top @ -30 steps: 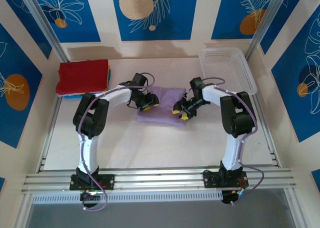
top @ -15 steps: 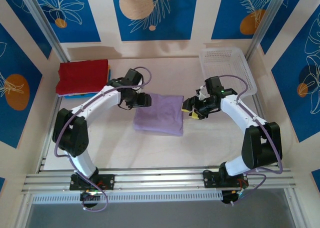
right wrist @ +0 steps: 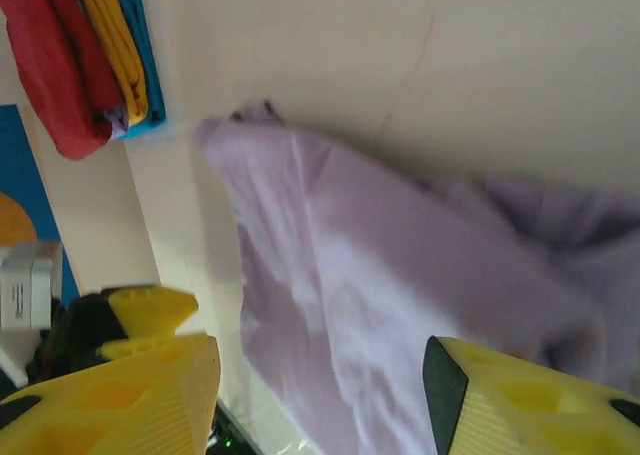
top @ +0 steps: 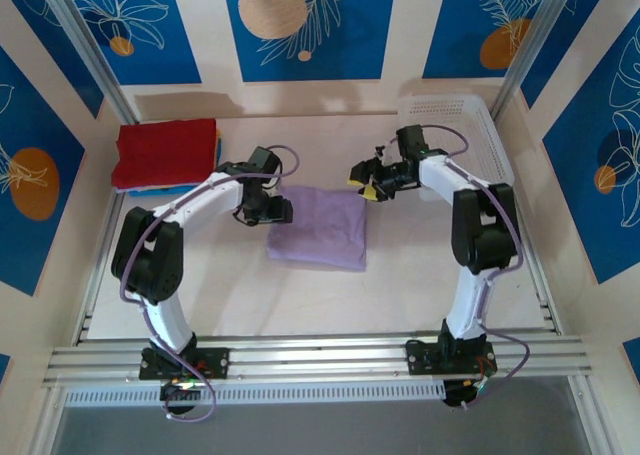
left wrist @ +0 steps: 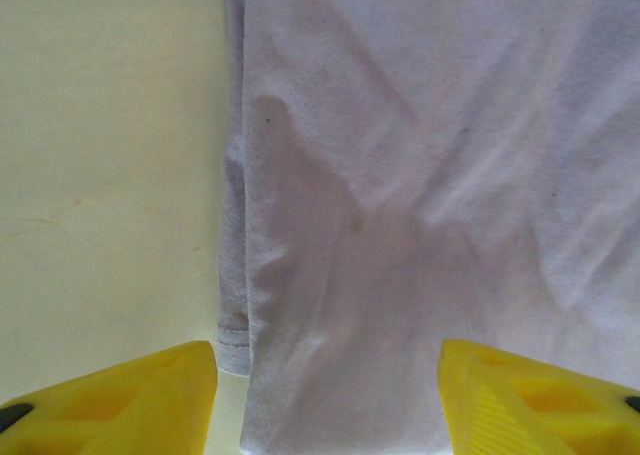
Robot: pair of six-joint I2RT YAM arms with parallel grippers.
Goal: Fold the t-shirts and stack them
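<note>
Shirt (top: 320, 227) lies folded on surface (top: 250, 285); left gripper (top: 278, 212) at its 10 o'clock, right gripper (top: 363, 181) at 1 o'clock, both spread apart, holding nothing.

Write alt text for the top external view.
A folded lavender t-shirt lies flat on the table, the left gripper by its left edge and the right gripper near its far right corner. A stack of folded shirts, red on top, sits far left; a white perforated basket sits far right.

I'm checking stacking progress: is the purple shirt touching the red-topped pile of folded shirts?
Apart. The top view shows bare table between the purple shirt and the pile.
</note>
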